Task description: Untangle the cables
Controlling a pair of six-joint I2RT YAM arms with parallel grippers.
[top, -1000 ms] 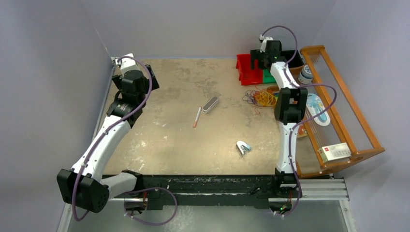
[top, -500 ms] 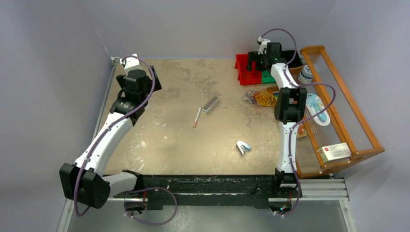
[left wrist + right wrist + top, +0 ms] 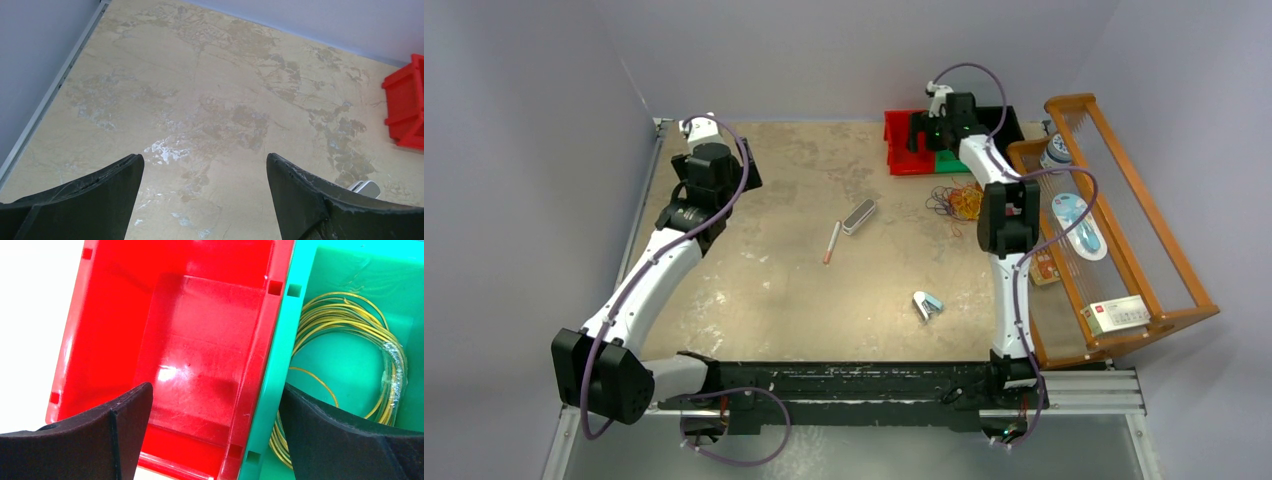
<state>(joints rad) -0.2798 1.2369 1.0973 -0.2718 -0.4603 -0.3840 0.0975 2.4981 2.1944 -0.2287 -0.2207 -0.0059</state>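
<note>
The tangled cables (image 3: 958, 203), yellow, orange and dark purple loops, lie on the table just left of the right arm. A separate yellow-green coil (image 3: 387, 357) sits inside the green bin (image 3: 350, 300). My right gripper (image 3: 215, 388) is open and straddles the touching walls of the red bin (image 3: 195, 335) and the green bin; its left finger is inside the empty red bin. In the top view it (image 3: 921, 133) hovers at the far edge over the red bin (image 3: 902, 158). My left gripper (image 3: 203, 157) is open over bare tabletop at the far left (image 3: 742, 172).
A pen (image 3: 832, 242), a grey case (image 3: 860, 216) and a small stapler (image 3: 927, 305) lie mid-table. A wooden rack (image 3: 1159, 240) holding small items stands along the right edge. Walls close the left and far sides. The red bin's corner (image 3: 407, 107) shows in the left wrist view.
My right gripper has moved left along the far edge, and the red and green bins have slid left with it. The left arm has shifted slightly.
</note>
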